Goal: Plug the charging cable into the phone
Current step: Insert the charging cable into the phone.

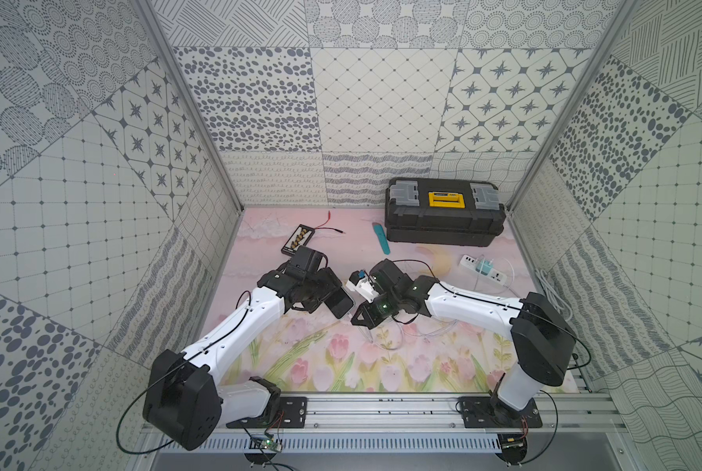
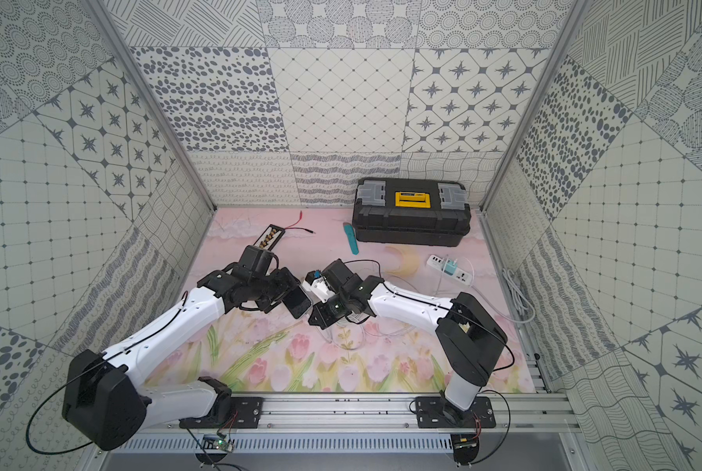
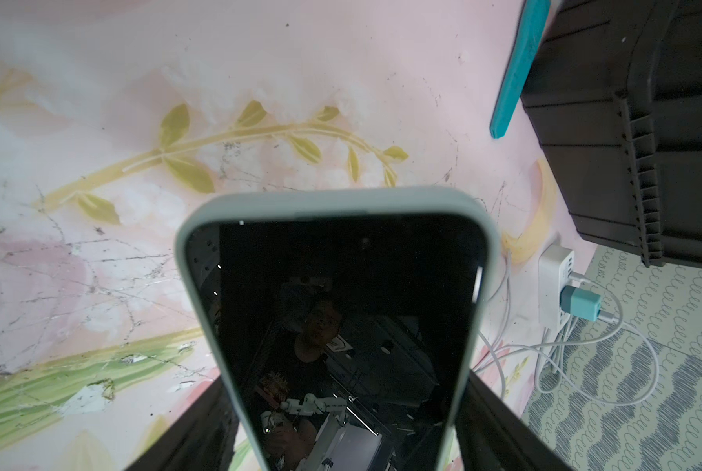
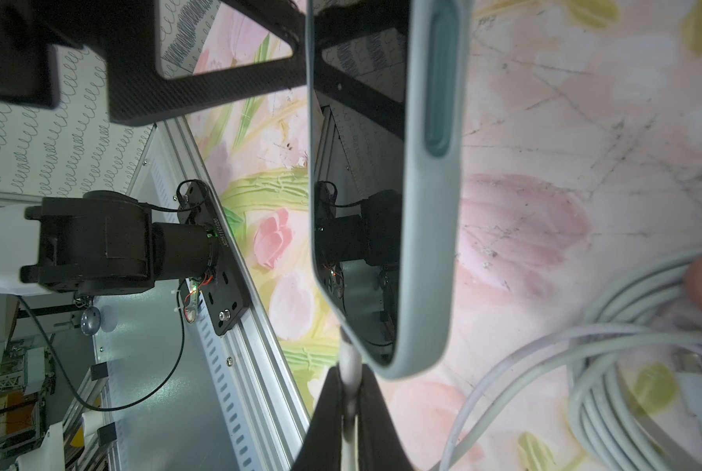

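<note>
Left fingers: your left gripper [image 3: 349,440] stands wide, with a dark finger [image 3: 202,428] against each long edge of the phone [image 3: 337,310]. It is gripping the phone across its width, with the screen facing its wrist camera.
Right fingers: your right gripper [image 4: 351,407] is pinched together on the white plug [image 4: 349,363] of the charging cable [image 4: 589,407]. No gap shows beside the plug.
Phone: it is held between the two wrists, nearer the arm bases than the black toolbox [image 1: 445,220] and off to the toolbox's left. You can see this in both top views [image 1: 342,304] [image 2: 298,304].
Plug and phone: the plug tip sits just beside the screen-side corner of the phone's lower end. You cannot tell whether it is in the port.
Top views only: they show both arms meeting over the flowered mat [image 1: 341,367]. The right gripper [image 1: 361,318] is close against the phone's end. Both sets of fingers are too small and too covered by the wrists to judge.
Left wrist only: it shows the dark screen, the pale case rim, and the white power strip [image 3: 551,285] near one end of the toolbox with a teal charger [image 3: 581,304] plugged in. The right gripper does not appear.
Right wrist only: it shows the pinch itself. It also shows the case's side with its long button [image 4: 441,81], and loose cable coiled on the mat.
</note>
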Controlling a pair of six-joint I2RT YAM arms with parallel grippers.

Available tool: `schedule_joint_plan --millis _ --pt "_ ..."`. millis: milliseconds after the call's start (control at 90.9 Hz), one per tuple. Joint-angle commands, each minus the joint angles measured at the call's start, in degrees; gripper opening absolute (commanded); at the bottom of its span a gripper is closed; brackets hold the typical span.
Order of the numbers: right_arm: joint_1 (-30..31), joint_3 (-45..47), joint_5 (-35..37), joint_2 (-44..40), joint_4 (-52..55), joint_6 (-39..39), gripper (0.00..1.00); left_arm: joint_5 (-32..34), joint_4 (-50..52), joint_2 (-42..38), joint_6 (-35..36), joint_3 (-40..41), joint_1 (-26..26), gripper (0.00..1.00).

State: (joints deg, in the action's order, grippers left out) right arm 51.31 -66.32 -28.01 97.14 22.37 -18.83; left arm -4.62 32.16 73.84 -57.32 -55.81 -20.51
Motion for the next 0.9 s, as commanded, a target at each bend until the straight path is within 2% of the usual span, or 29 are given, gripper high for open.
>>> schedule_joint_plan --millis 0,891 --pt "-0.83 -2.91 1.4 0.9 -6.05 1.4 0.0 -7.11 1.33 0.25 0.33 0.71 -0.94 0.0" --pt "-1.42 -3.81 0.13 3.49 -7.99 1.08 0.0 -11.01 -2.48 -0.91 -2.68 3.75 -1.29 0.0"
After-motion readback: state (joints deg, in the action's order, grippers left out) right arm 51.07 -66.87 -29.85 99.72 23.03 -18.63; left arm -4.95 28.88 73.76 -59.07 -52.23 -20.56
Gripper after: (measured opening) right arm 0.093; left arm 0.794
